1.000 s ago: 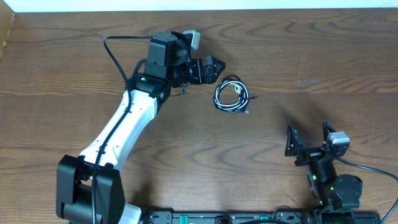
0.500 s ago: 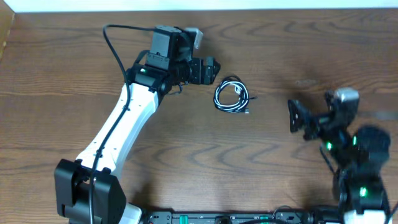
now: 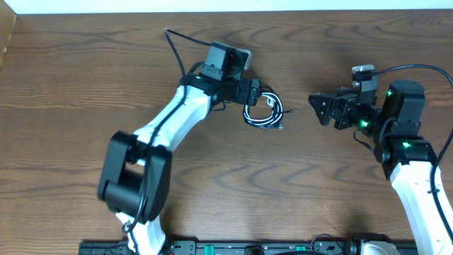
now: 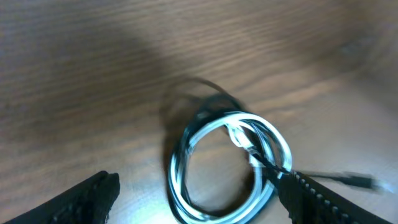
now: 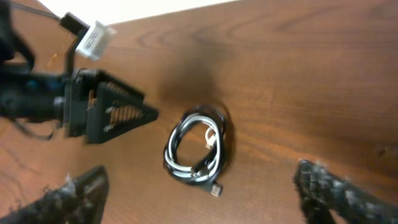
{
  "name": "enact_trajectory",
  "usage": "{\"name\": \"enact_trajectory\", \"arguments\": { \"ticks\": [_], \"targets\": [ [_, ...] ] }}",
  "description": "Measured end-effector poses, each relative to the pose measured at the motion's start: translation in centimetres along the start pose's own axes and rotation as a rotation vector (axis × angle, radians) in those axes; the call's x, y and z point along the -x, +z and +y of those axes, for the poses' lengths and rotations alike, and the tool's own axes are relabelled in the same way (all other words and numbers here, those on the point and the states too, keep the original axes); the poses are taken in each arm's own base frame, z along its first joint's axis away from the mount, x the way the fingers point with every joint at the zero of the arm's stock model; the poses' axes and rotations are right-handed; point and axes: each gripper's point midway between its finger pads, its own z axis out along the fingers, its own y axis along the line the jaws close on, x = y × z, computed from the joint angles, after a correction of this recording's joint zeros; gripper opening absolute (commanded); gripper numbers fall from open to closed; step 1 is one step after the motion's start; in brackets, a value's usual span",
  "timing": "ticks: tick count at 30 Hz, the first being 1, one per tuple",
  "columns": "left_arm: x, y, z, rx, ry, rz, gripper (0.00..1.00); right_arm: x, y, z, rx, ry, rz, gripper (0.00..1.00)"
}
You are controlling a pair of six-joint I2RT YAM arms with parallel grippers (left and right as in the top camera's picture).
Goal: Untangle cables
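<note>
The black and white cables (image 3: pixel 262 109) lie coiled together in one small loop on the wooden table, a plug end sticking out at the lower right. My left gripper (image 3: pixel 255 91) is open and sits right at the coil's upper left edge. In the left wrist view the coil (image 4: pixel 230 162) lies between its spread fingers (image 4: pixel 199 198). My right gripper (image 3: pixel 323 110) is open and empty, to the right of the coil and apart from it. The right wrist view shows the coil (image 5: pixel 198 148) ahead of its fingers (image 5: pixel 199 196), with the left gripper (image 5: pixel 118 112) beside the coil.
The wooden table (image 3: pixel 85 106) carries nothing else. The left arm (image 3: pixel 170 120) stretches from the front left across the table. Its thick black wire (image 3: pixel 180 39) arcs above the wrist. The right arm (image 3: pixel 414 177) stands at the right side.
The left gripper has moved right and down to the coil's edge. The right arm has risen from the front right and swung up and left toward the coil. The cables have not moved.
</note>
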Motion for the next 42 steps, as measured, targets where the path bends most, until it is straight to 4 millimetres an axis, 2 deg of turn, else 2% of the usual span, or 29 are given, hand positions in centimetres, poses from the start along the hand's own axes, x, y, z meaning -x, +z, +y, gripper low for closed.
{"name": "enact_trajectory", "arguments": {
  "ticks": [5, 7, 10, 17, 18, 20, 21, 22, 28, 30, 33, 38, 40, 42],
  "targets": [
    [-1.2, 4.0, 2.3, 0.049, -0.012, 0.014, 0.78, -0.5, 0.1, 0.1, 0.011, -0.002, 0.019, 0.79],
    [-1.6, 4.9, 2.7, 0.055, -0.015, 0.019, 0.75, -0.6, 0.1, 0.0, 0.01, 0.0, 0.025, 0.79],
    [-1.7, 5.4, 2.5, 0.059, -0.008, 0.015, 0.7, -0.8, 0.1, 0.0, 0.01, 0.001, 0.031, 0.79],
    [-2.0, 6.1, -0.1, 0.031, 0.034, 0.018, 0.61, -1.0, 0.1, 0.0, 0.009, 0.005, 0.038, 0.79],
    [-2.1, 6.2, -0.2, 0.029, 0.038, 0.018, 0.57, -1.0, 0.1, 0.0, 0.009, 0.005, 0.038, 0.78],
    [-2.4, 6.7, -0.2, 0.028, 0.041, 0.023, 0.41, -1.0, 0.1, 0.0, 0.008, 0.005, 0.039, 0.78],
    [-2.7, 7.0, -0.1, 0.03, 0.041, 0.03, 0.22, -1.0, 0.1, 0.0, 0.008, 0.004, 0.04, 0.77],
    [-3.0, 7.4, 0.2, 0.033, 0.032, 0.038, 0.09, -1.0, 0.1, 0.0, 0.008, 0.005, 0.04, 0.76],
    [-2.7, 7.4, 0.8, 0.045, -0.004, 0.029, 0.07, -1.1, 0.2, 0.0, 0.008, 0.006, 0.042, 0.73],
    [-2.7, 6.8, 0.9, 0.048, -0.044, 0.038, 0.08, -1.0, 0.3, -0.1, 0.009, 0.006, 0.04, 0.7],
    [-1.2, 4.0, 0.1, 0.005, -0.084, 0.012, 0.07, -0.9, 0.7, -0.3, 0.011, 0.019, 0.037, 0.6],
    [2.5, -2.9, -4.0, -0.141, -0.075, -0.079, 0.07, 0.2, 1.8, 0.5, 0.045, 0.016, -0.005, 0.5],
    [2.9, -5.1, -6.0, -0.214, -0.06, -0.083, 0.07, 0.8, 2.6, 1.4, 0.075, 0.008, -0.024, 0.47],
    [2.5, -5.8, -7.0, -0.263, -0.054, -0.064, 0.07, 0.8, 3.3, 2.0, 0.098, 0.01, -0.027, 0.47]
  ]
}}
